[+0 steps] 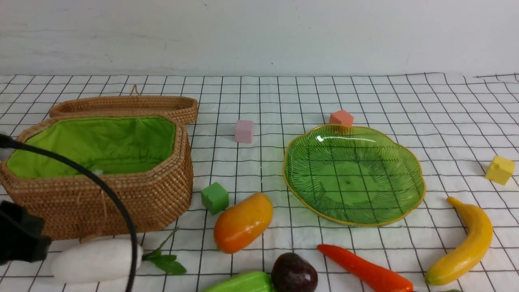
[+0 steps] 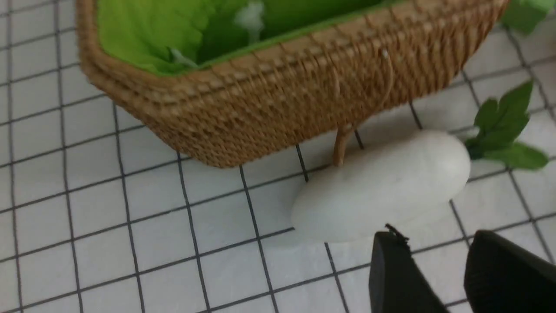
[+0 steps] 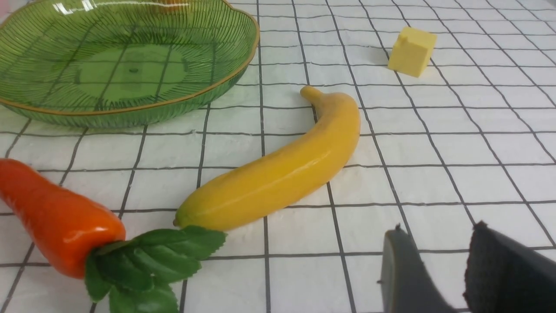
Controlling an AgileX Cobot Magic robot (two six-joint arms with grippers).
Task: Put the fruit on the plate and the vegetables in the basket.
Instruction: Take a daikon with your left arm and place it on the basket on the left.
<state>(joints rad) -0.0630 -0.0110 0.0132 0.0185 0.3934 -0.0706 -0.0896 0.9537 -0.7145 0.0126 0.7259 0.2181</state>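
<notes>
Both pincers (image 2: 434, 238) (image 3: 438, 231) ajar, empty (left near radish (image 2: 382, 187))

White radish (image 2: 382, 184) just beside basket (image 2: 278, 104) wall, at 12 o'clock from left gripper (image 2: 434, 243); jaws apart, empty.

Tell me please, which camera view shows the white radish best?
The left wrist view: the white radish lies close and almost whole beside the basket, leaves included. In the front view a black cable crosses it and it looks smaller. The right wrist view does not show it.
</notes>
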